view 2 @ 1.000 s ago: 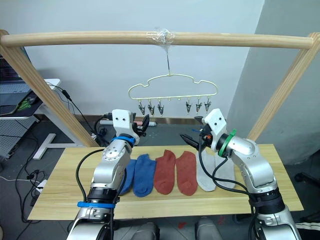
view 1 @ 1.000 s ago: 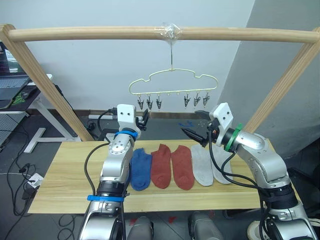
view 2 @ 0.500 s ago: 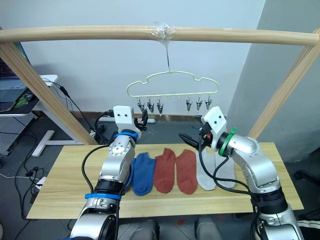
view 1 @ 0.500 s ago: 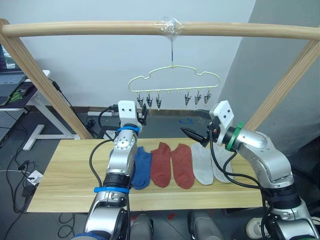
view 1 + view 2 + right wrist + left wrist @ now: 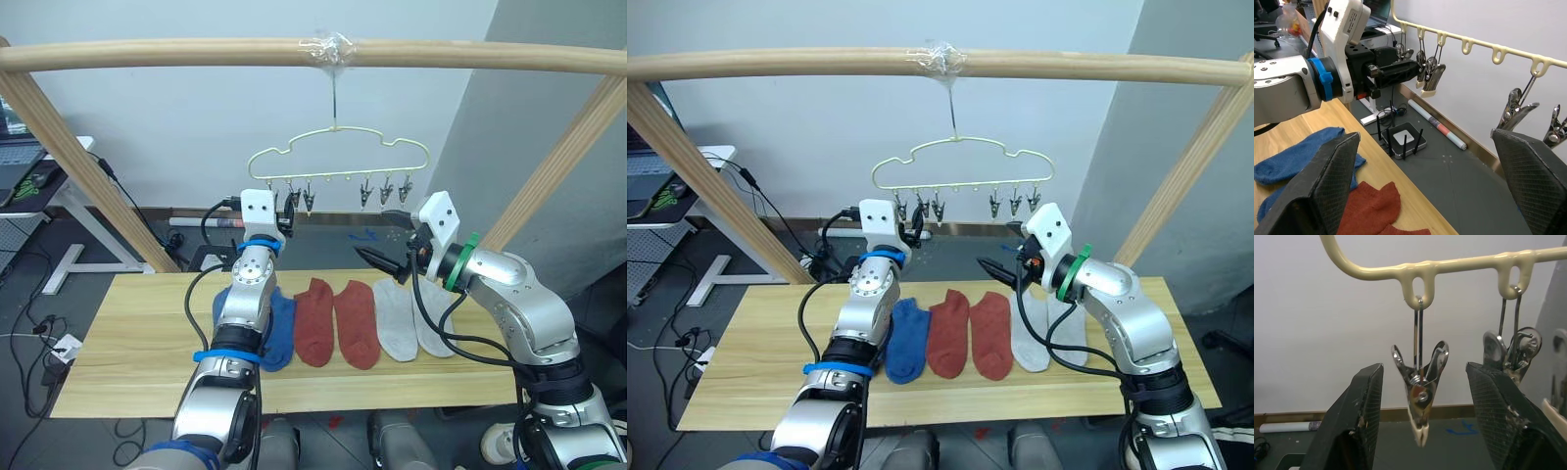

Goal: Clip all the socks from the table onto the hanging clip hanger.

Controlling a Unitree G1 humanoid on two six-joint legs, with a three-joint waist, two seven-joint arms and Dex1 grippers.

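— Wood planks carry all your socks right now, don't they?

— Yes. Your table (image 5: 127, 343) of light wood has the row lying across its middle, running toward the right end. Starting from the left, you have the blue socks (image 5: 906, 338), one partly hidden behind your left arm. Next come the two rust-red socks (image 5: 970, 333), side by side and touching. Then the two light grey socks (image 5: 411, 318) lie nearest the right end, partly under your right arm's cables.

— Where is the clip hanger?

— Your clip hanger (image 5: 338, 155) hangs by its hook from the wooden pole (image 5: 147, 54) above the table's far edge, well clear of the socks. Its small metal clips (image 5: 294, 201) dangle in two groups of three, one left and one right.

— And my left gripper?

— Your left gripper (image 5: 1420, 431) is raised up at the left group of clips. Its two black fingers (image 5: 1359, 416) stand spread apart, with one clip (image 5: 1420, 396) hanging between them; neither finger touches it.

— The right one?

— Your right gripper (image 5: 377, 262) hovers above the grey socks near the table's far edge, below the right group of clips. Its fingers are wide apart and hold nothing.
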